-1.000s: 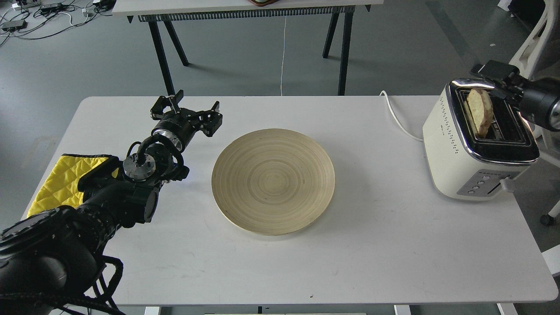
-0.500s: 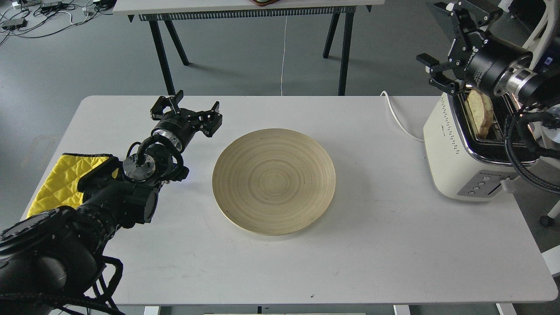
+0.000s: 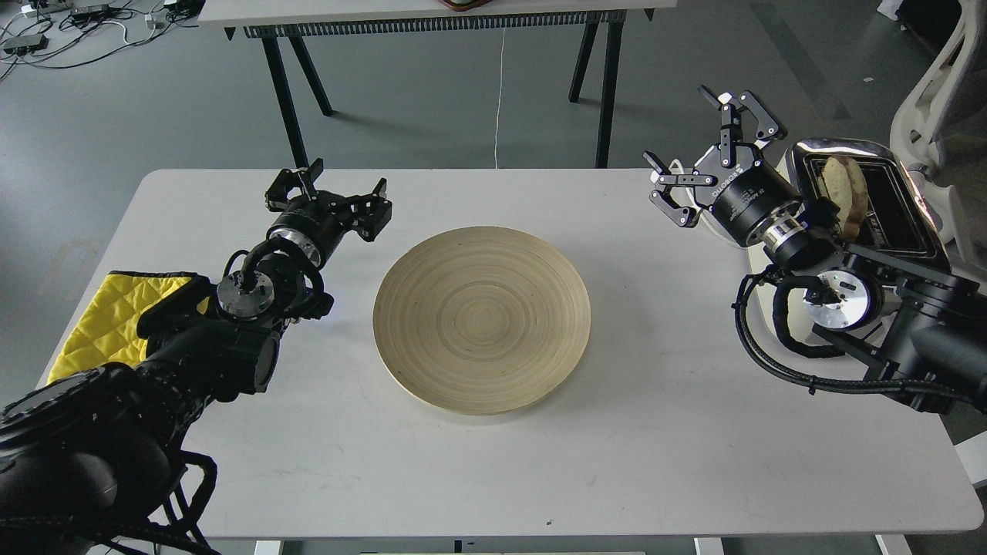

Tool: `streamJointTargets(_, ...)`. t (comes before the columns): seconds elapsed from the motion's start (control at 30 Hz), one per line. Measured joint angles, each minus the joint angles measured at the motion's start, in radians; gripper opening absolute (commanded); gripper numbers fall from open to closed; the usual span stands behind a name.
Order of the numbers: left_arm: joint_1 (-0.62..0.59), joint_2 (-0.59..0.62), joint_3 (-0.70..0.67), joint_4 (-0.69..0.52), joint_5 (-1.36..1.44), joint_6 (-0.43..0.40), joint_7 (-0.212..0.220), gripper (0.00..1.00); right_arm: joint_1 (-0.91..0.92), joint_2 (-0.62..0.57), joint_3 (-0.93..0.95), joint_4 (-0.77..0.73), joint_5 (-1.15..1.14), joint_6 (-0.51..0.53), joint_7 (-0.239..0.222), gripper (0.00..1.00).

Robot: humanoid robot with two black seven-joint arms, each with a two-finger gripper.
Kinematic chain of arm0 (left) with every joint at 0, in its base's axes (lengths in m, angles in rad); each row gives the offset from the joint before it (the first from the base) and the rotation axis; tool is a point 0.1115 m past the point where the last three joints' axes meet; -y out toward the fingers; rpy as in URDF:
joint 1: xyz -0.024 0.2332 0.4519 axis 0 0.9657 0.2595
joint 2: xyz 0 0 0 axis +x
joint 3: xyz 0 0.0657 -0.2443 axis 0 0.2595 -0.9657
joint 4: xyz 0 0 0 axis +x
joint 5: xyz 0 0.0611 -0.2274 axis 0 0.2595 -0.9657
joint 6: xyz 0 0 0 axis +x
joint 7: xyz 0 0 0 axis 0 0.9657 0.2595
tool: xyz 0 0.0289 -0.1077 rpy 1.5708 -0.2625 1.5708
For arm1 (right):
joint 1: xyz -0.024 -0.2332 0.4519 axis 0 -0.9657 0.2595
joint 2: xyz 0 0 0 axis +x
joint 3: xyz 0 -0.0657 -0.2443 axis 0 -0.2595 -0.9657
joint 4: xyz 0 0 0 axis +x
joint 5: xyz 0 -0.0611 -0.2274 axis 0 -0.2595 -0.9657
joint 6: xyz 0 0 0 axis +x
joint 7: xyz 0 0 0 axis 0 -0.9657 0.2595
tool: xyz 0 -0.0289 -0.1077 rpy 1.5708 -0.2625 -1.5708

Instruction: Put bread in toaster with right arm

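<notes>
Right claw: our right claw (image 3: 698,142) hangs above the far right part of the worktop (image 3: 655,432), just left of the toaster (image 3: 875,200); its two fingers are spread wide with nothing between them.
Right arm: our right arm (image 3: 864,308) comes in from the right edge and crosses in front of the toaster, hiding most of the toaster's cream body; a silver joint disc and looping black cables show on it.
Bread: the bread (image 3: 843,193) stands on edge in the toaster's left slot, the slot nearer the plate, with its upper part sticking up above the chrome top; the claw is apart from it.
Toaster: it stands at the far right of the worktop; we see its shiny top and dark slots, while its front panel is hidden behind our arm.
Left claw: our left claw (image 3: 328,196) is held over the left part of the worktop, left of the plate (image 3: 482,320), its fingers apart and holding nothing.
Plate: a round pale wooden plate lies in the middle of the worktop, with nothing on it.
Cloth: a yellow quilted cloth (image 3: 100,324) lies at the left edge of the worktop, partly under our left arm.
Cable: a white cable (image 3: 698,204) runs over the worktop toward the toaster, passing behind the right claw.
</notes>
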Motion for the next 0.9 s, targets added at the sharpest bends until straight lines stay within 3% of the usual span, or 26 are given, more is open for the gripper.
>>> streamJointTargets(0.2,0.000,0.000,0.000,0.000,0.000,0.000,0.000,1.00,-0.047,0.081,0.022,-0.105,-0.001,0.001,0.000,0.98)
streamJointTargets(0.9,-0.001,0.000,0.000,0.000,0.000,0.000,0.000,1.00,-0.058,0.105,0.026,-0.109,-0.003,0.001,0.000,0.98)
